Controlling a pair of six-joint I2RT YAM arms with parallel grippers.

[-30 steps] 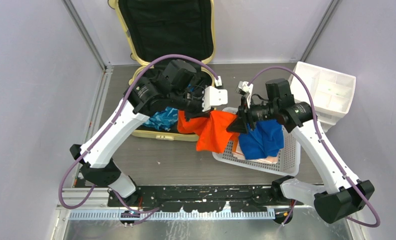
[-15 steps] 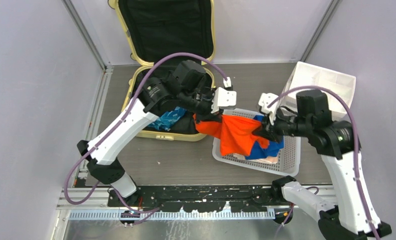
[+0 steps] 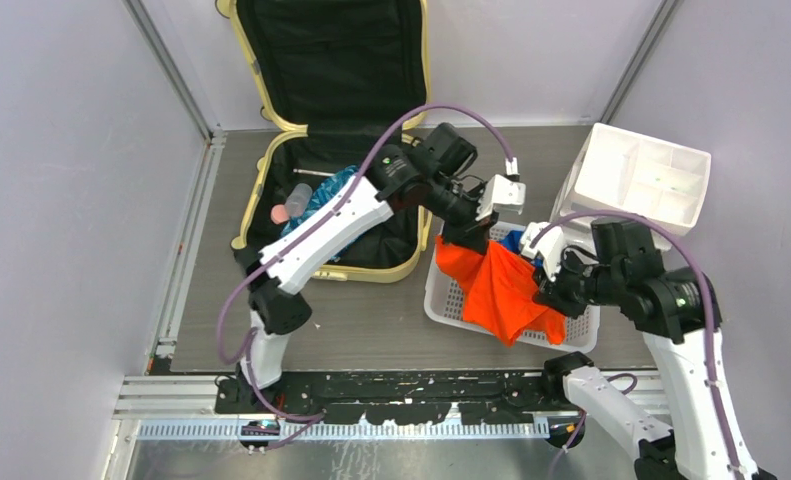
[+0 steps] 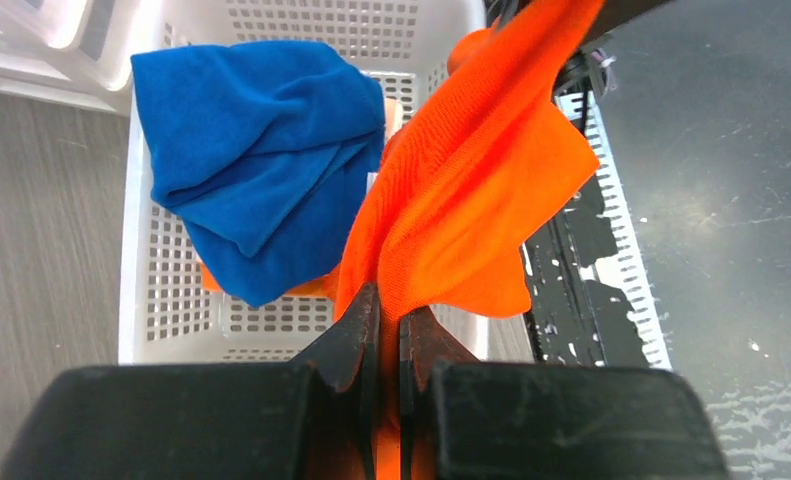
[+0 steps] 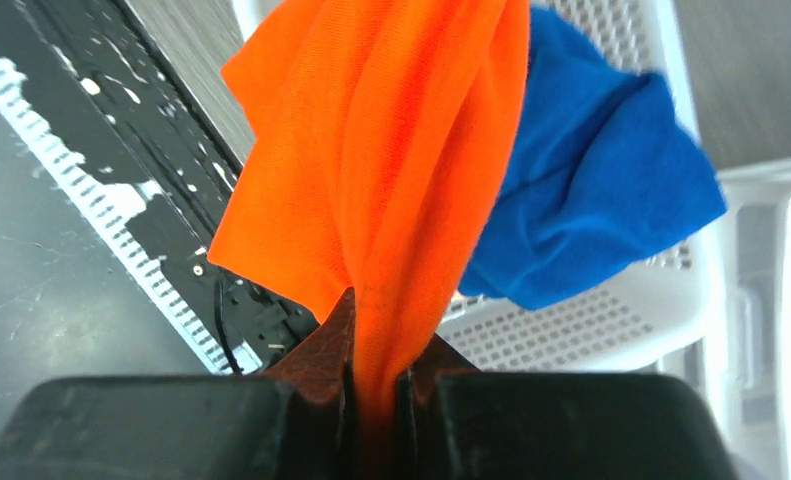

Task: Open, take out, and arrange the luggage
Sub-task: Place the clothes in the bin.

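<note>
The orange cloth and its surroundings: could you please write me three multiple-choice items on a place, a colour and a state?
1. The orange cloth hangs: A over the white basket; B under it; C far left of it.
2. The cloth lying in the basket is: A green; B blue; C yellow.
3. The suitcase is: A zipped shut; B open; C upside down.
Answers: A, the left gripper and right gripper pinch it above the basket; B, the blue cloth shows in both wrist views; B, its lid stands up, lining exposed.
</note>
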